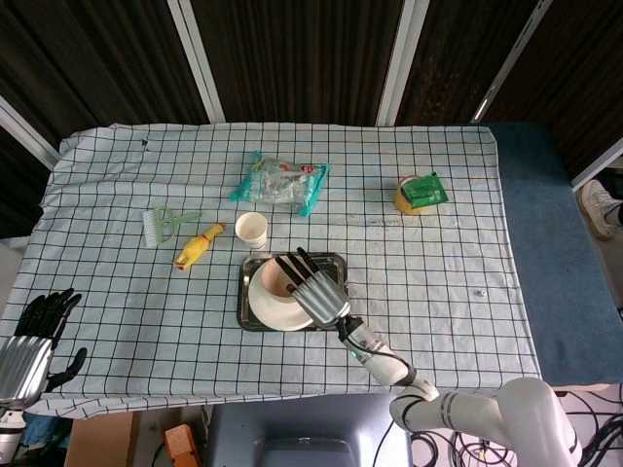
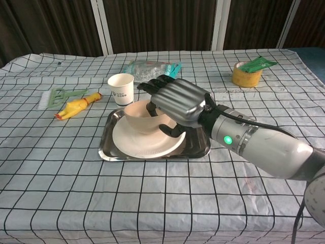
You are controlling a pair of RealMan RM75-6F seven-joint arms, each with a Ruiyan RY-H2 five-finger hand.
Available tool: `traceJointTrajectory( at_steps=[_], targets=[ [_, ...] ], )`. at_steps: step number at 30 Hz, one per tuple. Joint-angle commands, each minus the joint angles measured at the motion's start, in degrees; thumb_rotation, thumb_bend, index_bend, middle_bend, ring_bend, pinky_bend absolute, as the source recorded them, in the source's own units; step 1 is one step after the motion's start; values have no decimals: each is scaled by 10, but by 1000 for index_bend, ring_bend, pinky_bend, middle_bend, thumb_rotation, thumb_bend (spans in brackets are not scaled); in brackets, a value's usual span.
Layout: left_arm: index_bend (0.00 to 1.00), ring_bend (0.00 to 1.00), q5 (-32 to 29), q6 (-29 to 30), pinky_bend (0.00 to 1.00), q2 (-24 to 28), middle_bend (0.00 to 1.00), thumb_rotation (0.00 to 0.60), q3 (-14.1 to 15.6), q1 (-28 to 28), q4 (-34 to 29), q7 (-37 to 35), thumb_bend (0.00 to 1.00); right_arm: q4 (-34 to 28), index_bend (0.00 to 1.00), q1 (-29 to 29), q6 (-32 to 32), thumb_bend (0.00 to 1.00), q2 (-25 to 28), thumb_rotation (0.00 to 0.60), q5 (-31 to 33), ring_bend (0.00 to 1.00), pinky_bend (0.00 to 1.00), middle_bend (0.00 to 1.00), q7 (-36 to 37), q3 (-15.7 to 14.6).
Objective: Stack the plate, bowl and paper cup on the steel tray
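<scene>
The steel tray (image 1: 245, 313) (image 2: 198, 147) lies at the table's middle front with the white plate (image 1: 265, 313) (image 2: 137, 147) on it. My right hand (image 1: 313, 291) (image 2: 175, 100) grips the beige bowl (image 1: 274, 281) (image 2: 138, 116) by its rim, fingers inside and thumb outside, just over the plate's middle. Whether the bowl touches the plate I cannot tell. The paper cup (image 1: 251, 230) (image 2: 121, 89) stands upright behind the tray's left corner. My left hand (image 1: 31, 342) hangs off the table's front left edge, holding nothing, fingers apart.
A yellow rubber chicken (image 1: 198, 245) (image 2: 76, 107) and a green brush (image 1: 161, 224) (image 2: 58, 95) lie left of the cup. A clear snack bag (image 1: 280, 181) (image 2: 151, 69) lies behind it. A yellow tape roll with a green packet (image 1: 420, 193) (image 2: 248, 72) sits at the back right.
</scene>
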Motion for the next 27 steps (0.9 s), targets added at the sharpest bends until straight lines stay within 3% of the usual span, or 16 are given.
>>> traceJointTrajectory(
  at_steps=[1, 7, 14, 19, 24, 27],
  targets=[
    [0, 28, 0, -1, 48, 0, 30, 600, 0, 0, 1, -2, 400, 4, 609, 2, -2, 406, -5, 600, 2, 0, 0, 24, 6, -3],
    [0, 28, 0, -3, 47, 1, 30, 600, 0, -1, 2, -4, 400, -4, 418, 0, -2, 390, -1, 600, 6, 0, 0, 12, 0, -8],
    [0, 28, -1, -10, 48, 0, 30, 600, 1, -4, 1, -1, 400, -36, 168, -9, 5, 259, 22, 600, 4, 0, 0, 0, -7, -19],
    [0, 28, -2, -9, 48, 0, 30, 600, 1, -3, 1, -1, 400, -86, 86, -24, 6, 237, 58, 600, 15, 0, 0, 0, -14, -25],
    [0, 28, -5, -9, 48, 1, 30, 600, -2, -4, 5, -7, 399, -209, 56, -88, 80, 234, 159, 600, -3, 0, 0, 0, -6, -59],
    [0, 28, 3, 2, 48, -9, 30, 600, -8, -8, 21, -20, 405, -279, 58, -156, 157, 234, 250, 600, -22, 0, 0, 0, -7, -105]
  ],
)
